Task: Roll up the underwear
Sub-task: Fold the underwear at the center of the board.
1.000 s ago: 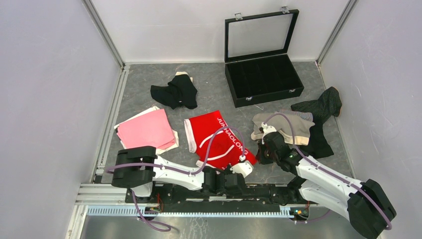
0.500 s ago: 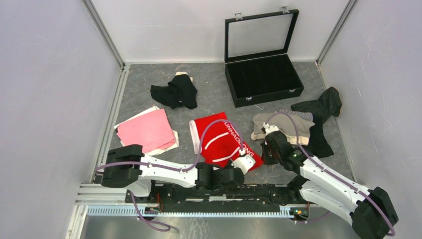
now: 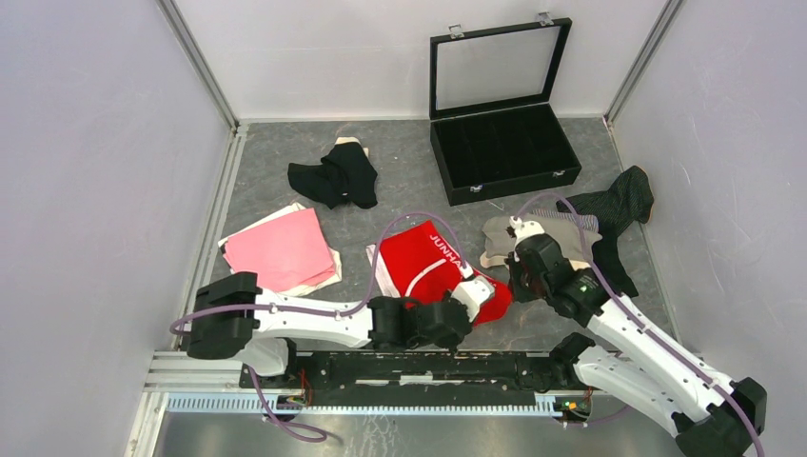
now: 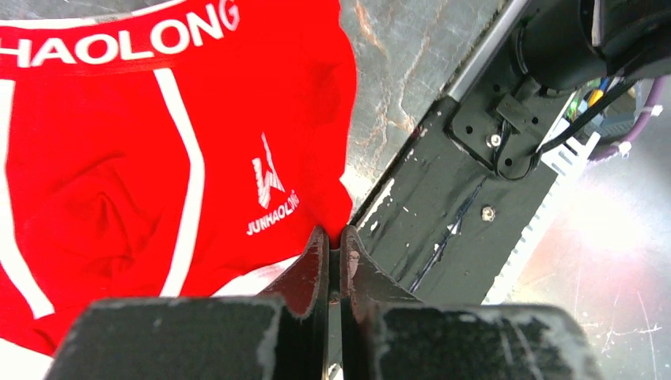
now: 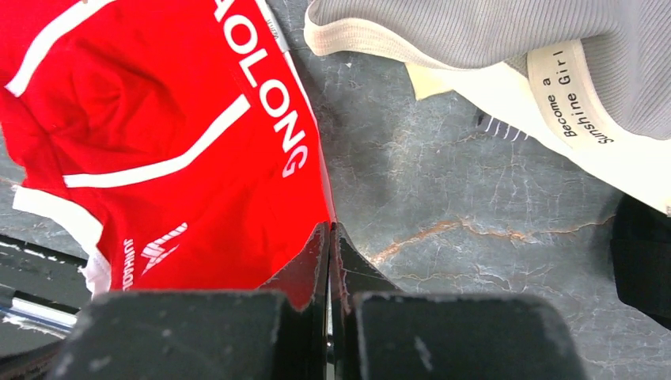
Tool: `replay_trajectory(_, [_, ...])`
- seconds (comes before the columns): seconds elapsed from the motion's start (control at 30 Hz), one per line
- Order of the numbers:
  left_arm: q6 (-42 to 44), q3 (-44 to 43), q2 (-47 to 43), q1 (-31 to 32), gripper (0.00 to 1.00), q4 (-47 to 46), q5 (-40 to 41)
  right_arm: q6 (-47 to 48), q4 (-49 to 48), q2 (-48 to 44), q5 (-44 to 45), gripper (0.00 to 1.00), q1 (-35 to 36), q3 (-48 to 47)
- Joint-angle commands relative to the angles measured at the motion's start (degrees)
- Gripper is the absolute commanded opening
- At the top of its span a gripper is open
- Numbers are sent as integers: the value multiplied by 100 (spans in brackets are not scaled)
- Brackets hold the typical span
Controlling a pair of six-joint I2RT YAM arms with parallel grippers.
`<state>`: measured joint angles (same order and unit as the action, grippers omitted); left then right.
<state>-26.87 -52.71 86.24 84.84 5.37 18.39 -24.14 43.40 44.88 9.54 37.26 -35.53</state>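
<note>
1. Pinching a corner of the red briefs (image 3: 423,265), the left gripper (image 4: 332,247) has its jaws pressed together on the cloth
2. The right gripper (image 5: 330,237) nips the briefs' waistband end, jaws closed on red fabric
3. The briefs lie mostly spread out, one end lifted by both grippers, midway along the table's (image 3: 409,190) near edge
4. A beige garment (image 3: 557,249) lies just to their right, a pink one (image 3: 281,249) toward the left edge
</note>
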Motion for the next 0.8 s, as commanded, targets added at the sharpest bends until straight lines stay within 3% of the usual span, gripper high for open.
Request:
replay_trajectory(0.0, [229,14,-528,-309,2,-376,-320,72,183,-42,-30,0,-5,-432])
replay_trajectory(0.27, [259,513,-1458,-1200,2,-419,-592,-58,-718,354,-118,0,-2,-1025])
replay_trajectory(0.77, [985,705,-2042,-2635,2,315,-161,348,-1879,2704,42,0,-13,-2373])
